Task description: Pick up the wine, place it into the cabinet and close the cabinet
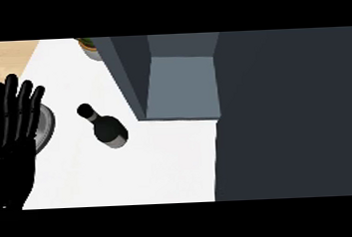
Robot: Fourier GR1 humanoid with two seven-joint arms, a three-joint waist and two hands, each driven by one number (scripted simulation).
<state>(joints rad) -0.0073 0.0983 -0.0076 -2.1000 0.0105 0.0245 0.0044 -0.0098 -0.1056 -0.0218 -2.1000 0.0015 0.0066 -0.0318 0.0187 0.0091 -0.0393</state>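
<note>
Head view: a dark wine bottle [105, 128], narrow-necked with a pale band on its body, stands on the white bench [137, 172] just left of the open cabinet [182, 90]. Probably glass, so heavy, stiff, slick and breakable, and best gripped round the broad body. The left hand [10, 132] rests at the bench's left edge, fingers straight, holding nothing.

Left hand [11, 142] rests open at the left edge, fingers up
</note>
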